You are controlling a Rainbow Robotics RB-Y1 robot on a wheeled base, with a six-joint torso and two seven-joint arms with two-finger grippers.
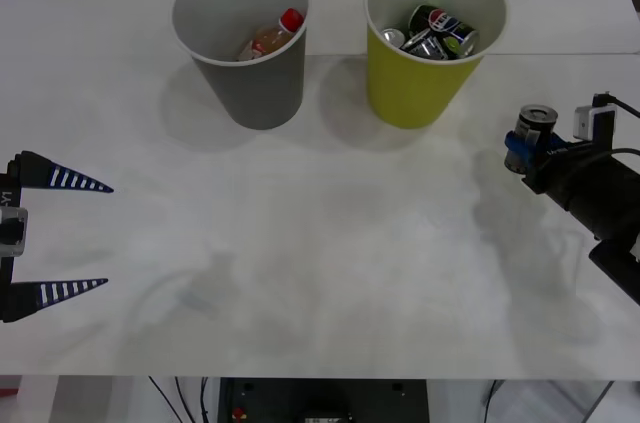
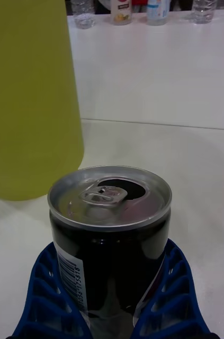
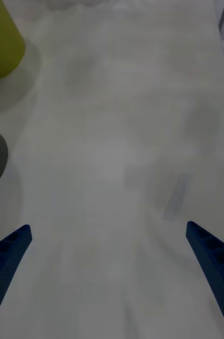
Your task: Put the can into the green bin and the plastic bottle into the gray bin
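Left gripper [image 3: 109, 275] (fingers spread) above table [image 3: 122, 132]

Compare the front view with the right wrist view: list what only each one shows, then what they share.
Front view only: the gray bin with the bottle inside it, cans lying inside the green bin, and the open left gripper parked at the table's left edge.

Right wrist view only: the can's opened tab hole, its barcode, and bottles at the far table edge.

Both: the right gripper shut on the upright can beside the green bin, over the white table.
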